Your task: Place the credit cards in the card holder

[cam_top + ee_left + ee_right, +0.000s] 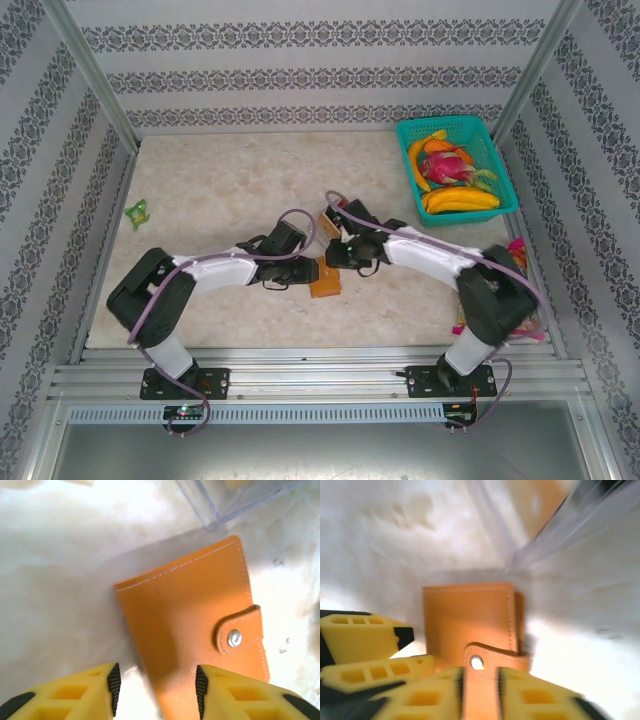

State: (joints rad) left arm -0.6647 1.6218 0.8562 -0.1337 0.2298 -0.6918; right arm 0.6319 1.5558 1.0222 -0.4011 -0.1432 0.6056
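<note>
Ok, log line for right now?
wallet closed, flat on table | left gripper open over its corner | right gripper astride strap, grip unclear

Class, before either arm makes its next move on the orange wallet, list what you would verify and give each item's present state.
1. card holder lying flat on the table: ok.
2. Holder open for loading: not ok, the snap strap looks fastened.
3. left gripper open at the holder's near edge: ok.
4. right gripper lined up on the strap: ok.
5. Right grip on the strap: cannot tell.
6. Whether credit cards sit in the clear box: cannot tell.
</note>
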